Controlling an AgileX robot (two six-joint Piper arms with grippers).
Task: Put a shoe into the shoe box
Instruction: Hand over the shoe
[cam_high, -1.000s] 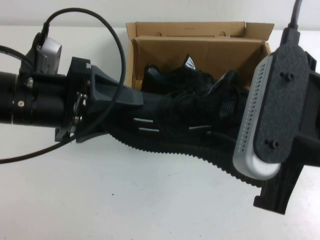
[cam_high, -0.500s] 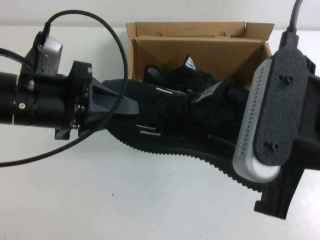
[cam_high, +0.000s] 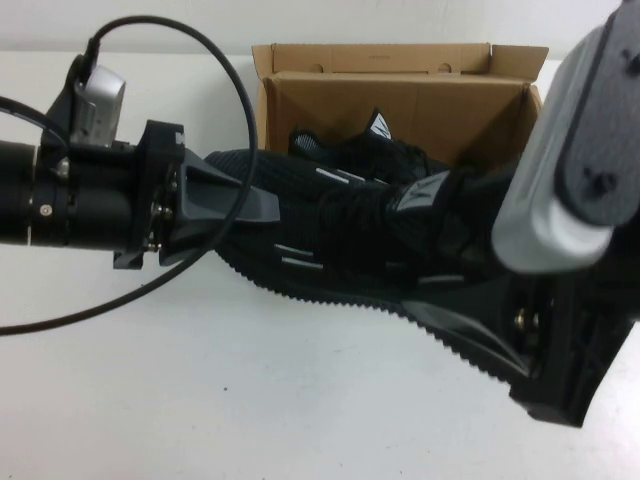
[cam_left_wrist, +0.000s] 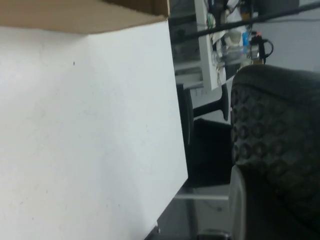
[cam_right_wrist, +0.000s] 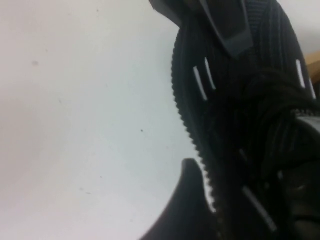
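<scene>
Right gripper (cam_high: 470, 335), at the heel end of the shoe (cam_high: 360, 235), has just spread its jaws. Left gripper (cam_high: 262, 205) has just clamped on the toe, holding the shoe just before the box (cam_high: 400, 85); handover likely done.

The shoe (cam_high: 340, 235) lies before the shoe box (cam_high: 400, 90), between the left gripper (cam_high: 262, 205) at its left and the right gripper (cam_high: 480, 335) at its right. A second shoe (cam_high: 350, 150) sits in the box.
</scene>
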